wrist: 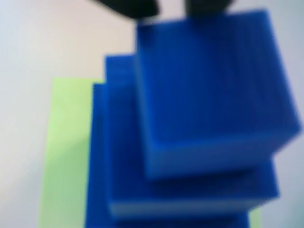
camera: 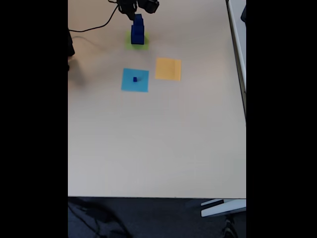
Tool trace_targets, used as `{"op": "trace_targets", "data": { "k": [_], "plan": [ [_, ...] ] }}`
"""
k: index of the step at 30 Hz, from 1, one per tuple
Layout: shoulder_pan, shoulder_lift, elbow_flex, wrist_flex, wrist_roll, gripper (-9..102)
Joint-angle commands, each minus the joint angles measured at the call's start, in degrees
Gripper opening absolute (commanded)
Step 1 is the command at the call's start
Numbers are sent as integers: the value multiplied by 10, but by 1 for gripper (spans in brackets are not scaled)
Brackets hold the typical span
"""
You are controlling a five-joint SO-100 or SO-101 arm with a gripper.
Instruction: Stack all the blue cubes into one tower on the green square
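Note:
Three blue cubes form a stepped tower (wrist: 190, 156) (camera: 137, 30) on the green square (wrist: 66, 152) (camera: 137, 43), blurred in the wrist view. My gripper (wrist: 171, 7) (camera: 134, 9) sits just beyond the top cube (wrist: 213, 85). Its dark fingertips (wrist: 128, 7) show at the upper edge of the wrist view. A narrow gap with pale table shows between them, and no cube sits in that gap. A tiny blue cube (camera: 134, 79) rests on the flat light-blue square (camera: 134, 80), well in front of the tower.
An orange-yellow square (camera: 168, 69) lies to the right of the light-blue one in the fixed view. A black cable (camera: 94, 27) runs along the table's far left. The table's right edge (camera: 242, 99) and front edge border a wide bare surface.

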Motion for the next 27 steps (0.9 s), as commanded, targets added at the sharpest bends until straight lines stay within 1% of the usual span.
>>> {"op": "trace_targets", "data": {
  "k": [1,18,27],
  "plan": [
    [4,15,-4,-12,-1,0],
    [-3,29,-1,-4,17,0],
    [11,96,41,23,1,0]
  ]
}}
